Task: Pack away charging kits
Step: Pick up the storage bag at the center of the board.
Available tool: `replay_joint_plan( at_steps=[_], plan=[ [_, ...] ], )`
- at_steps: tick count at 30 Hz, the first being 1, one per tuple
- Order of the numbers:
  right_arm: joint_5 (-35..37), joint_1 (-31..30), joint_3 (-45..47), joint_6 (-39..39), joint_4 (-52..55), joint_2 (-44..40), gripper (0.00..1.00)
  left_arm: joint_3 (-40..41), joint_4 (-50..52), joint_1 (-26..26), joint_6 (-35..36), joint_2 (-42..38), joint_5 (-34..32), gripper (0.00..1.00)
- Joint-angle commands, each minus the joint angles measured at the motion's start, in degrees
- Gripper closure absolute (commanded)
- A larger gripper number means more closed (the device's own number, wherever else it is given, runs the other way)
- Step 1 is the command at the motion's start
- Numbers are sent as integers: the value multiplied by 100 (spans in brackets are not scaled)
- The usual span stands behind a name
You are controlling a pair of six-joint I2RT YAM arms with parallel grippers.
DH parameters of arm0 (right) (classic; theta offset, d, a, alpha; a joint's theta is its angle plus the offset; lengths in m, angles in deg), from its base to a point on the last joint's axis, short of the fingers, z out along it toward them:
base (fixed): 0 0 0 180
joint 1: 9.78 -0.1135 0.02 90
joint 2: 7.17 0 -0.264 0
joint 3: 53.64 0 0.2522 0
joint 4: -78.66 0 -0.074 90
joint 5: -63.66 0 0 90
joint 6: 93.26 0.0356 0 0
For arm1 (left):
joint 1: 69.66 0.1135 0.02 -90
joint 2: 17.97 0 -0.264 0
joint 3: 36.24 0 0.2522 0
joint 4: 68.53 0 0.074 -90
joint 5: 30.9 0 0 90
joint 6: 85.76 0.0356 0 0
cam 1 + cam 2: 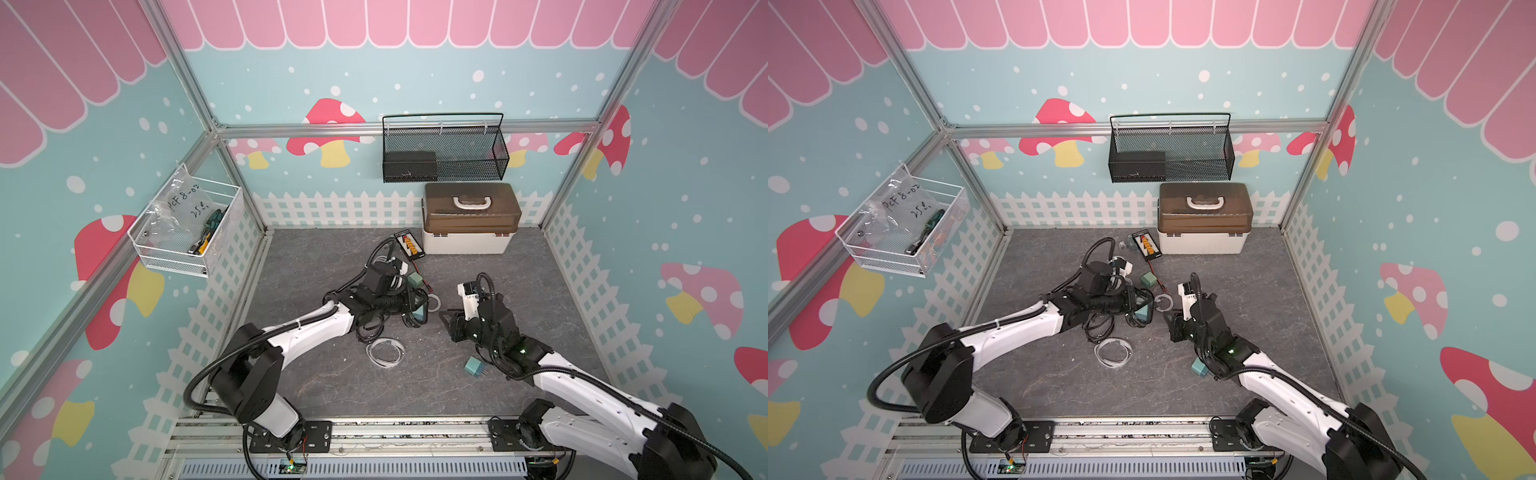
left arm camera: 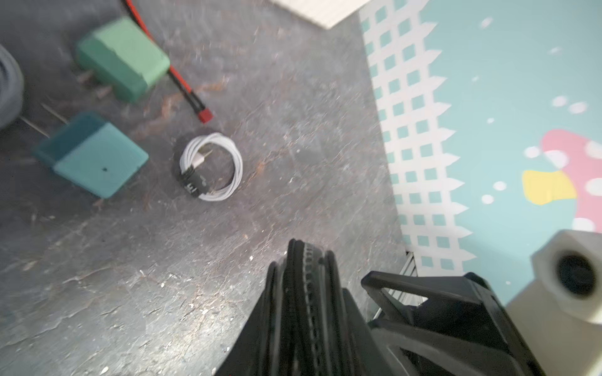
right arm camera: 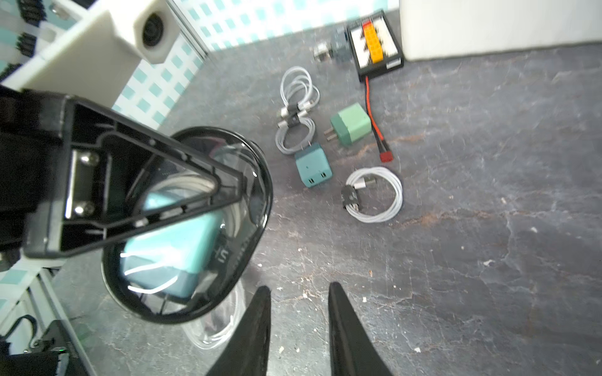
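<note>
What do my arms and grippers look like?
Both arms match: white shells on the left arm and right arm, black joints, black ribbed cable hose looping outside. Each wrist carries a white camera block. Right gripper has black tapered fingers; left gripper fingers are black open triangular frames. A green light glows on the right arm.

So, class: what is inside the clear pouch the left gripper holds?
A teal adapter and coiled white cable show through the pouch; the left gripper hides the rest.
</note>
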Motion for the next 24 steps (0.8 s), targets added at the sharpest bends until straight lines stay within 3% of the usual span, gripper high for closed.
replay_joint_plan(
  at_steps=[1,6,16,24],
  plan=[
    [234,-459,-384,-194,213,-307,71,304,-1160,1,-58,-836,-1034,100],
    [643,-1353,-719,-464,-202,-260,71,886,-2285,-72,382,-1946,-1800,100],
    [952,-2784,-1081,-1495,-1842,345,77,1395,-3464,-400,1194,-3176,-1981,100],
    [868,-3029,-1274,-1849,-2846,682,77,1480,-3948,-1299,2526,-3385,-2139,100]
  ],
)
